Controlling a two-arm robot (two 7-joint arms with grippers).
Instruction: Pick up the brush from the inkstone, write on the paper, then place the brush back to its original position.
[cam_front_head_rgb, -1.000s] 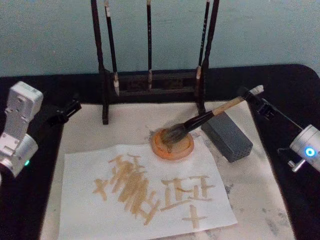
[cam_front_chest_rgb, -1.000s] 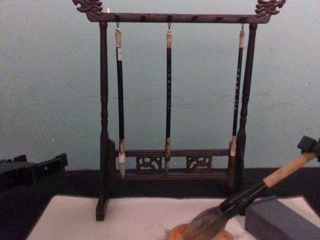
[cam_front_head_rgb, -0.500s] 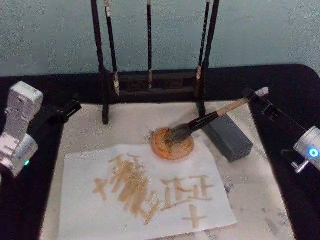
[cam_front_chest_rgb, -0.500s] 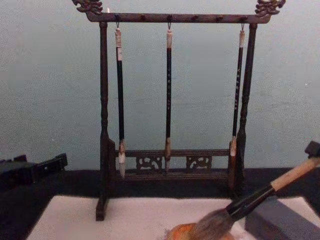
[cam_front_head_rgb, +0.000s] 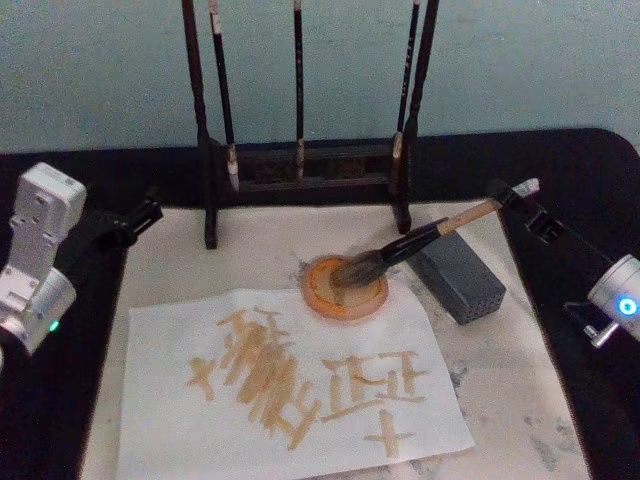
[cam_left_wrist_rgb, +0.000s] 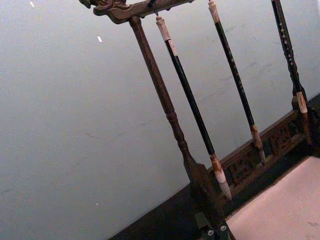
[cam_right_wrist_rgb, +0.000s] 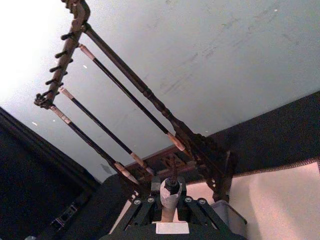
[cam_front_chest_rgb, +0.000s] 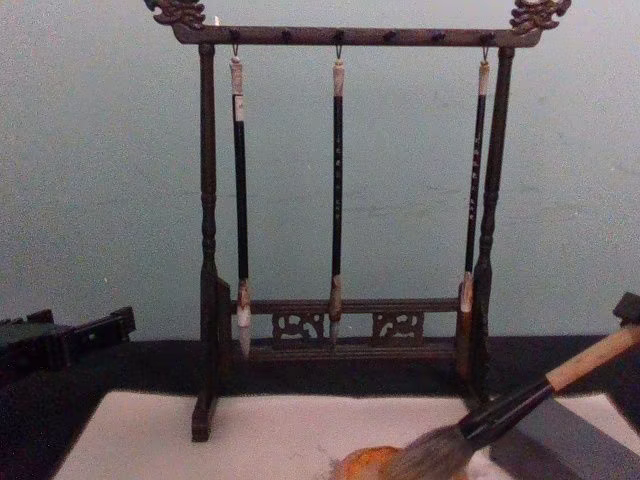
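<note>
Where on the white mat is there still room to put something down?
Bare mat lies between the brush rack and the written paper, left of the orange inkstone. More bare mat runs along the right of the paper. It is crowded around the inkstone: the brush, the grey block and the right hand sit close there.

One thick brush (cam_front_head_rgb: 400, 247); three thin brushes (cam_front_chest_rgb: 337, 190) hanging; one rack (cam_front_chest_rgb: 205, 250); one inkstone (cam_front_head_rgb: 345, 287); one paper (cam_front_head_rgb: 160, 420); one grey block (cam_front_head_rgb: 458, 279); two grippers.
</note>
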